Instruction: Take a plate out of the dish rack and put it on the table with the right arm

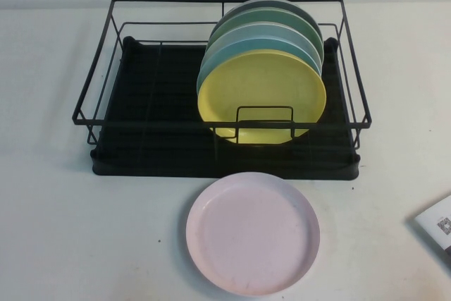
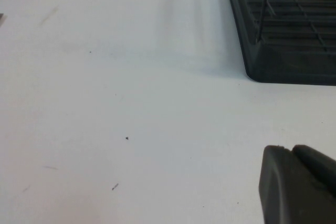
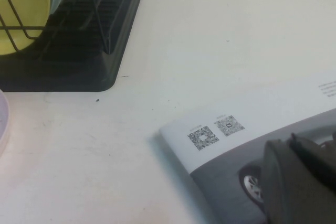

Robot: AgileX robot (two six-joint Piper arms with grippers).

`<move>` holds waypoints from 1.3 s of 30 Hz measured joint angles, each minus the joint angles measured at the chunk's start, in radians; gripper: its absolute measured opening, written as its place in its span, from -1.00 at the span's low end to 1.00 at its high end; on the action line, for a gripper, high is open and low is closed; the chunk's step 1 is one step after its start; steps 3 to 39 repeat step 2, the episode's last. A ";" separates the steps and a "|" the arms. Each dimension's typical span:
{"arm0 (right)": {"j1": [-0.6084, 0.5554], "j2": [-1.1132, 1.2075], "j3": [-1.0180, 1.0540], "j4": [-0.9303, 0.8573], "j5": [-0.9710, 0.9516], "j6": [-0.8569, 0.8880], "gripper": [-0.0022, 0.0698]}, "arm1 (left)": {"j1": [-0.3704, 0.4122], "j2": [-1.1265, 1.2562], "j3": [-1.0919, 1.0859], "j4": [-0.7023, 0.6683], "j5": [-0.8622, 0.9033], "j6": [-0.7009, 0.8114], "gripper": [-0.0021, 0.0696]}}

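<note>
The pale pink plate (image 1: 252, 232) lies flat on the white table (image 1: 84, 230), rim up, just in front of the black wire dish rack (image 1: 141, 147). Its edge shows in the right wrist view (image 3: 2, 121). Neither arm shows in the high view. My right gripper (image 3: 289, 141) is shut and empty, low over a printed leaflet to the right of the plate, well clear of it. My left gripper (image 2: 290, 149) is shut and empty over bare table near the rack's corner (image 2: 273, 61).
A yellow plate (image 1: 262, 96) stands at the front of a row of teal and green plates (image 1: 271, 29) in the rack's right half. A leaflet (image 1: 438, 222) with QR codes (image 3: 210, 132) lies at the table's right edge.
</note>
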 joint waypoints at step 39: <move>0.000 0.000 0.000 0.000 0.000 0.000 -0.99 | 0.000 0.000 0.000 0.000 0.000 0.000 -0.96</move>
